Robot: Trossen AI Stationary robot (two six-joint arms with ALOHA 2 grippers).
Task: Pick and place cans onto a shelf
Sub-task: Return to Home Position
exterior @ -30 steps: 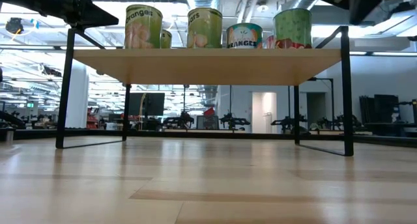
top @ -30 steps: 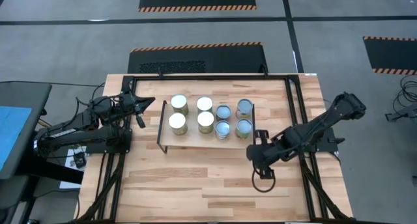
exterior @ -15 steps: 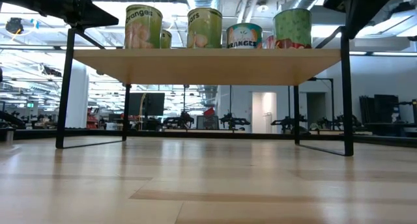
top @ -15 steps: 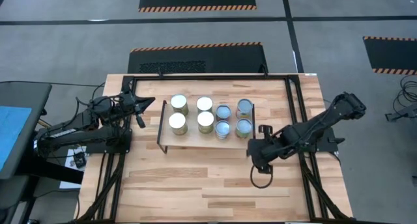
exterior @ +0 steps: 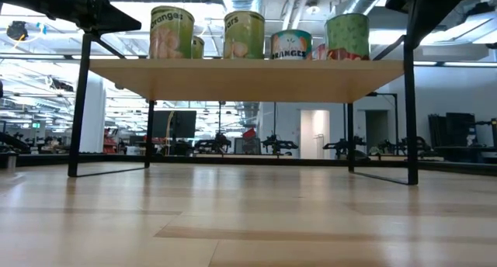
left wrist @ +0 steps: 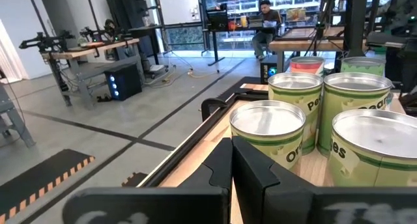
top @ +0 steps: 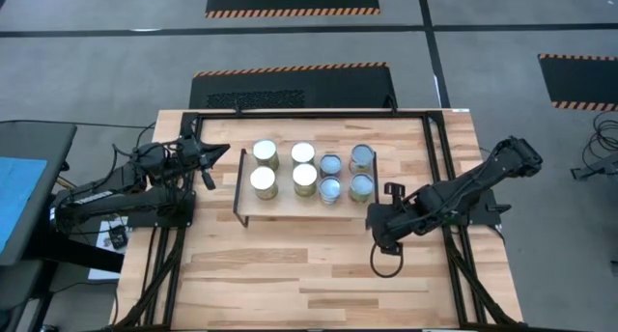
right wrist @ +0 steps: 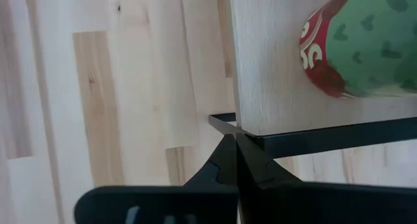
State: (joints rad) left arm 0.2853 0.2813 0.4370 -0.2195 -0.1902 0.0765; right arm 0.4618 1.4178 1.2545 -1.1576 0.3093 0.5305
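Right arm stretches inward, right hand (right wrist: pixel 235 146) clenched empty beside the shelf's (top: pixel 290 207) right end; left hand (left wrist: pixel 231 152), clenched, beside its left end

Cans (exterior: pixel 244 34) crowd shelf (exterior: pixel 248 81); tabletop (exterior: pixel 248 220) under it open.

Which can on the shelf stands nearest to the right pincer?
The green-and-red can at the right end of the shelf, front row; the right pincer faces it.

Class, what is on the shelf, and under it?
Eight cans stand on the shelf. Under it, the low view shows tabletop; from above, the shelf hides that.
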